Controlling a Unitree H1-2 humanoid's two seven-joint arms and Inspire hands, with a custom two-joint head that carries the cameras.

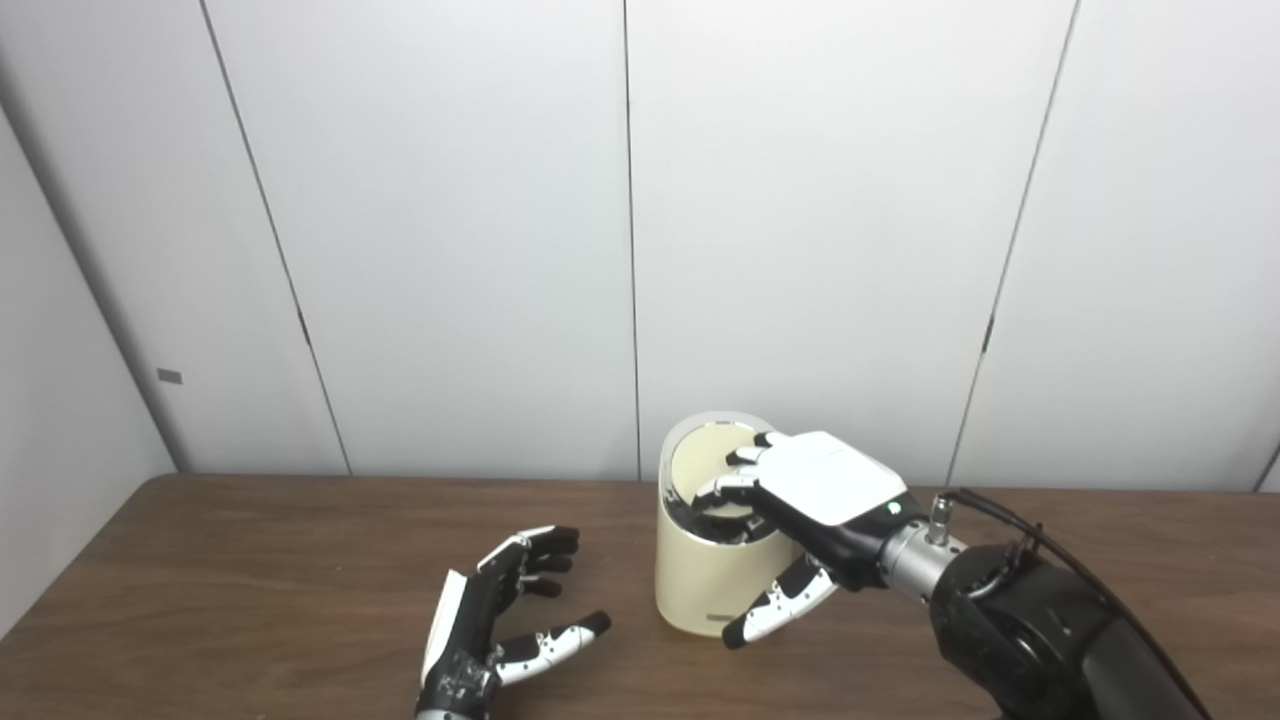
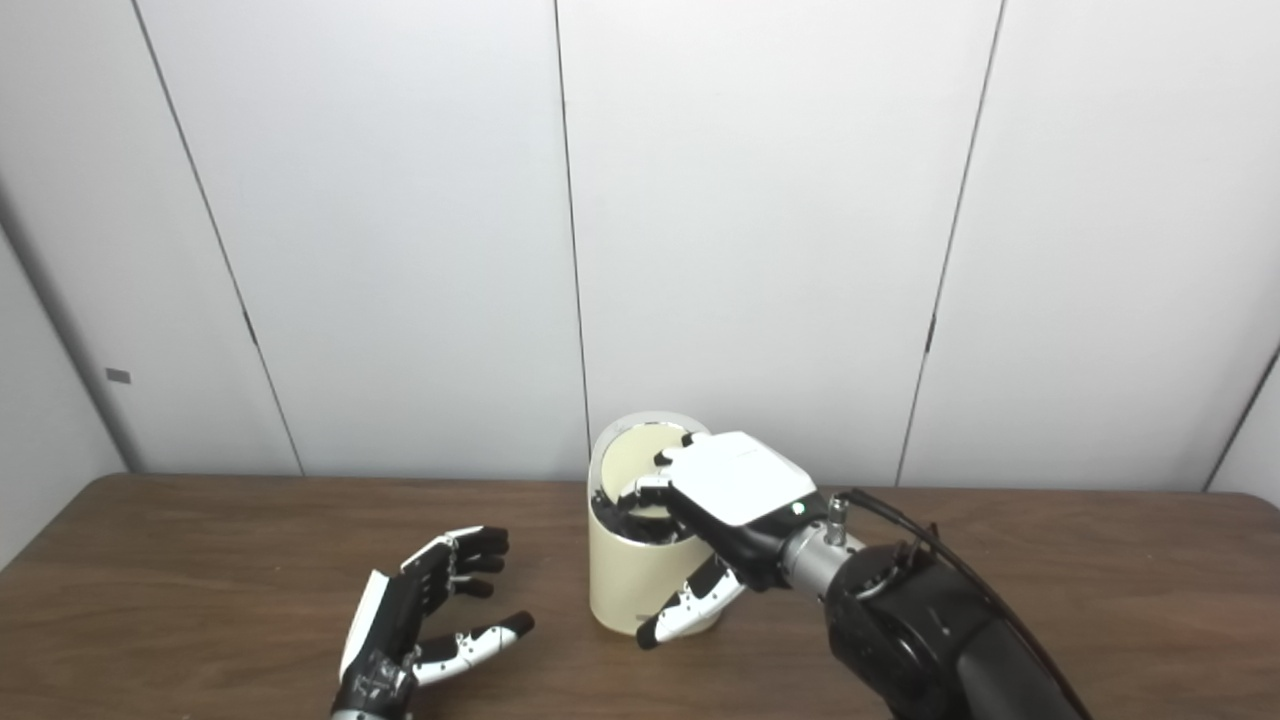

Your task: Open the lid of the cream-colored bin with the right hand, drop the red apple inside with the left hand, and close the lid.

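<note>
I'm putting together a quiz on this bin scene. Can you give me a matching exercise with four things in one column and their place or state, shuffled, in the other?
Things:
1. left robot hand
2. right robot hand
3. lid
4. bin

Places or states:
A. lying closed on the bin's top
B. standing upright on the wooden table
C. open and empty, low over the table left of the bin
D. over the bin's top, fingers on the closed lid

Pairs: 1-C, 2-D, 3-A, 4-B

No apple is visible in either view.
</note>
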